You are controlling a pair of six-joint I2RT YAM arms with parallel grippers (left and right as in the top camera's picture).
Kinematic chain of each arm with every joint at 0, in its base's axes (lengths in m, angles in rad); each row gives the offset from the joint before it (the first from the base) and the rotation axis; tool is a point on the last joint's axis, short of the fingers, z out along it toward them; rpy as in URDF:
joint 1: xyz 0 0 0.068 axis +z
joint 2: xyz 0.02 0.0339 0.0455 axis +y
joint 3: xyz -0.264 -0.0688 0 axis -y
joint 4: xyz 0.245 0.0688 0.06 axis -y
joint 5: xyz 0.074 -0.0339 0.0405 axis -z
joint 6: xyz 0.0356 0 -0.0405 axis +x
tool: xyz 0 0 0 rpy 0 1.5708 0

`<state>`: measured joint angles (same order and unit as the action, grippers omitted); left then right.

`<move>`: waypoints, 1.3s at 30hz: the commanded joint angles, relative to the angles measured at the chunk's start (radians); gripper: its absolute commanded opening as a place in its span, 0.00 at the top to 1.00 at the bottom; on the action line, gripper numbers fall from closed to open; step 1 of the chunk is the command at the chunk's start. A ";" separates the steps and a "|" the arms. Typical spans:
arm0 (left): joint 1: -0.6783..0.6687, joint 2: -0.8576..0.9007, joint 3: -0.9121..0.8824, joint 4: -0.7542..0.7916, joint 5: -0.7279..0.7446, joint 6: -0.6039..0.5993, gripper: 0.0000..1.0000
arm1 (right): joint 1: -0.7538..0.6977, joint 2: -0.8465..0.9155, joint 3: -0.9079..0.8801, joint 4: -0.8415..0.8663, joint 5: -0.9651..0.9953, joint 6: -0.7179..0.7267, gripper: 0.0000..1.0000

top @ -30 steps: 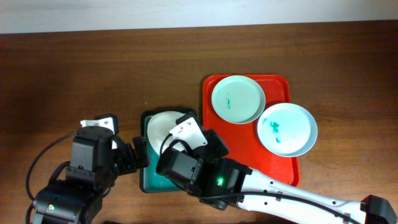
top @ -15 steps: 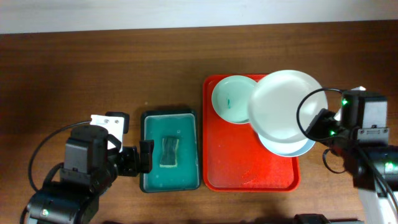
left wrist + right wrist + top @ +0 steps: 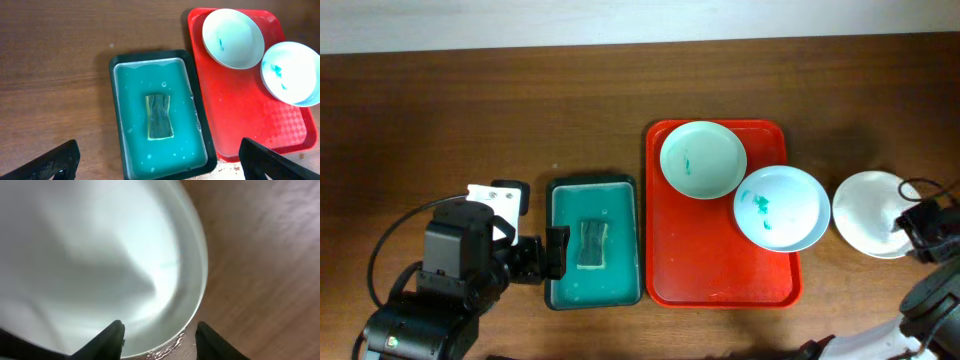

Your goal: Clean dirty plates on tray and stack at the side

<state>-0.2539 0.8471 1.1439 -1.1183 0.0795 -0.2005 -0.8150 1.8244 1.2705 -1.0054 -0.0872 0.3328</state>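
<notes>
Two dirty plates with teal smears lie on the red tray point(image 3: 705, 270): one at its far left point(image 3: 703, 160), one at its right edge point(image 3: 782, 207). Both also show in the left wrist view, the first point(image 3: 233, 37) and the second point(image 3: 294, 72). A third plate point(image 3: 870, 213), white with no smear showing, lies on the table right of the tray. My right gripper point(image 3: 912, 224) is open at its right edge; in the right wrist view the plate's rim point(image 3: 197, 280) runs between the spread fingers point(image 3: 160, 342). My left gripper point(image 3: 542, 256) is open and empty over the teal tray's near left side.
A dark teal tray point(image 3: 625, 290) of wet teal liquid holds a sponge point(image 3: 590, 245), left of the red tray; it also shows in the left wrist view point(image 3: 120, 125), with the sponge point(image 3: 160, 116). Bare brown wood lies at the back and far left.
My right arm swung from over the teal tray, across the red tray with a plate, to the table's right side. The plate now lies on the table. The left arm barely moved.
</notes>
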 commanded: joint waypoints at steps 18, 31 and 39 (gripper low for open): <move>-0.034 0.428 -0.016 0.020 0.011 0.023 0.13 | 0.912 -0.563 -0.281 -0.015 -0.031 -0.040 0.59; -0.078 0.199 -0.014 -0.005 0.010 0.024 0.00 | 0.438 -0.084 -0.281 0.325 -0.044 -0.228 0.96; -0.078 0.238 -0.014 -0.002 0.011 0.024 0.00 | 0.668 -0.458 -0.332 -0.068 -0.133 -0.161 0.96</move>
<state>-0.3302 1.0729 1.1294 -1.1210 0.0795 -0.1795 -0.2481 1.4048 0.9916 -1.0569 -0.1940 0.1127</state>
